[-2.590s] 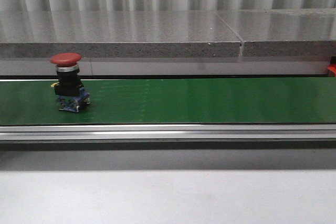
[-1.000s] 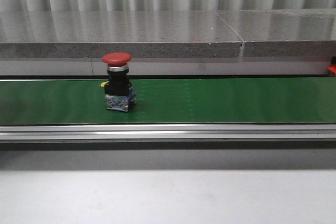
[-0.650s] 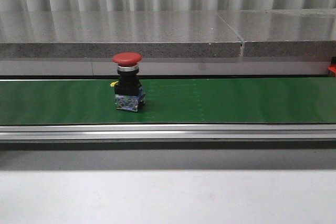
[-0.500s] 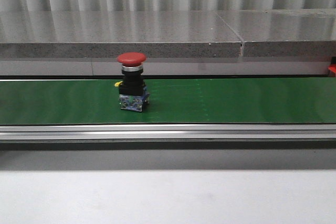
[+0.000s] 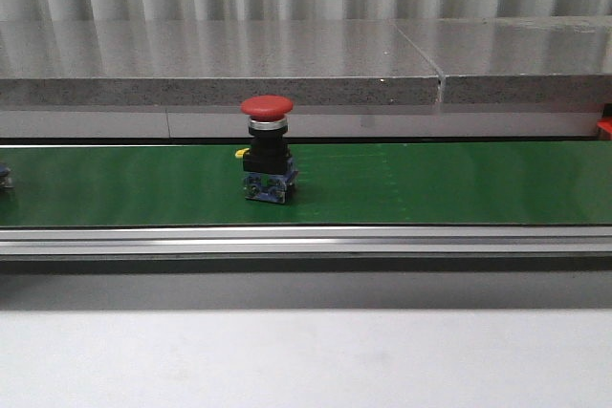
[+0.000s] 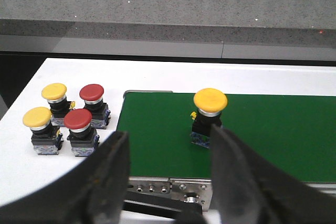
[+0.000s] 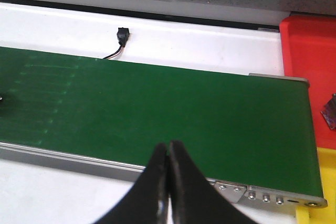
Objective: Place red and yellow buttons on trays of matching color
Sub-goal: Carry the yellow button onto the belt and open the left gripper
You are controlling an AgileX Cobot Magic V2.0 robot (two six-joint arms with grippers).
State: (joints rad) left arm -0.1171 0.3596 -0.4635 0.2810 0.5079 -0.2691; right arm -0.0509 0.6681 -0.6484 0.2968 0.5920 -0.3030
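A red button (image 5: 267, 150) stands upright on the green belt (image 5: 430, 183), left of its middle. In the left wrist view a yellow button (image 6: 209, 114) stands on the belt near its start, just beyond my left gripper (image 6: 169, 134), which is open and holds nothing. Two yellow buttons (image 6: 38, 124) and two red buttons (image 6: 79, 127) wait on the white table beside the belt. My right gripper (image 7: 168, 148) is shut on nothing, above the belt's near rail. The red tray (image 7: 310, 66) and a corner of the yellow tray (image 7: 321, 182) lie past the belt's end.
A grey stone ledge (image 5: 287, 64) runs behind the belt. An aluminium rail (image 5: 306, 239) borders its near side. A small black connector on a wire (image 7: 122, 36) lies on the white surface behind the belt. A dark item (image 7: 331, 111) shows at the red tray's edge.
The red button has ridden the belt steadily to the right. A sliver of another button has come in at the left edge of the front view.
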